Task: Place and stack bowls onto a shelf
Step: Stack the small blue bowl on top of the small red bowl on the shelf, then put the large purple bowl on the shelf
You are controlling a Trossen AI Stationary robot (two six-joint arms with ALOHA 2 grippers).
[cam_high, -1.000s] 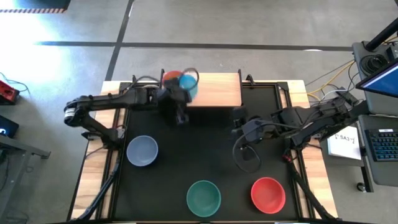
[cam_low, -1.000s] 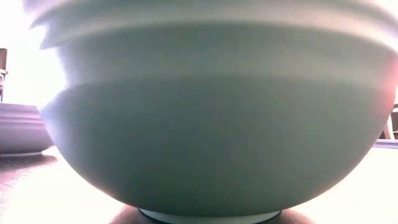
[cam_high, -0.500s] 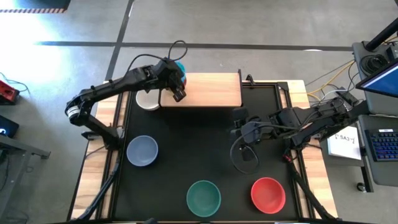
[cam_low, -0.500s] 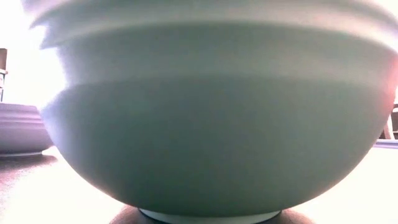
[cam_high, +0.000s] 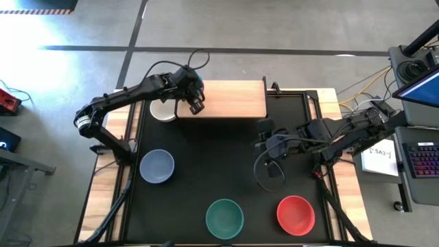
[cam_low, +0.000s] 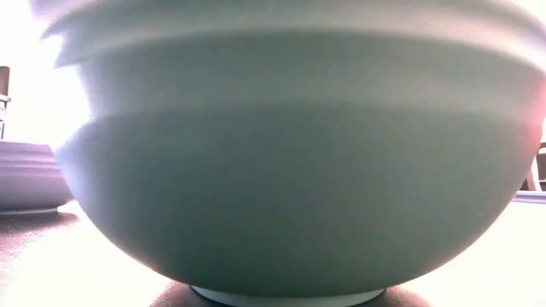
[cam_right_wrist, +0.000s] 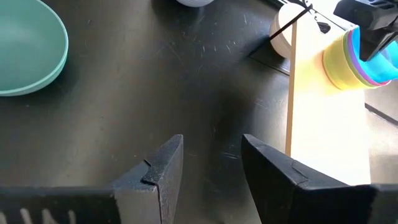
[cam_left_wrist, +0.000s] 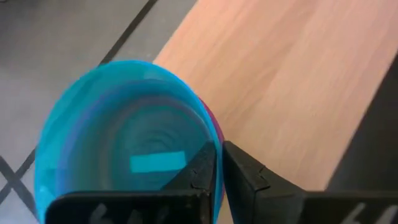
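At the left end of the wooden shelf (cam_high: 233,99) (cam_left_wrist: 292,81) stands a stack of bowls (cam_right_wrist: 348,62): yellow lowest, then lavender and magenta. The blue bowl (cam_left_wrist: 124,137) (cam_right_wrist: 380,65) is on top, tilted. My left gripper (cam_left_wrist: 219,163) (cam_high: 193,88) is over that stack, shut on the blue bowl, and hides it in the high view. My right gripper (cam_right_wrist: 211,158) (cam_high: 266,145) hangs open over the black table, right of centre, touching nothing. A white bowl (cam_high: 163,110) sits by the shelf's left end. My left gripper pinches the blue bowl's rim (cam_left_wrist: 208,140), one finger inside the bowl and one outside. The fingers come from above, slanting down. The bowl sits tilted in the magenta bowl (cam_left_wrist: 215,127) at the stack's top; whether it rests fully in it, I cannot tell.
On the table stand a lavender-blue bowl (cam_high: 157,166) at the left, a teal-green bowl (cam_high: 225,217) (cam_right_wrist: 25,50) near the front edge and a red bowl (cam_high: 295,213) to its right. The teal-green bowl (cam_low: 290,170) fills the low view. The rest of the shelf top is bare.
My left gripper has moved the blue bowl a little toward the shelf's far left end, over the stack there. It then held almost still for the last half second. The right arm kept still.
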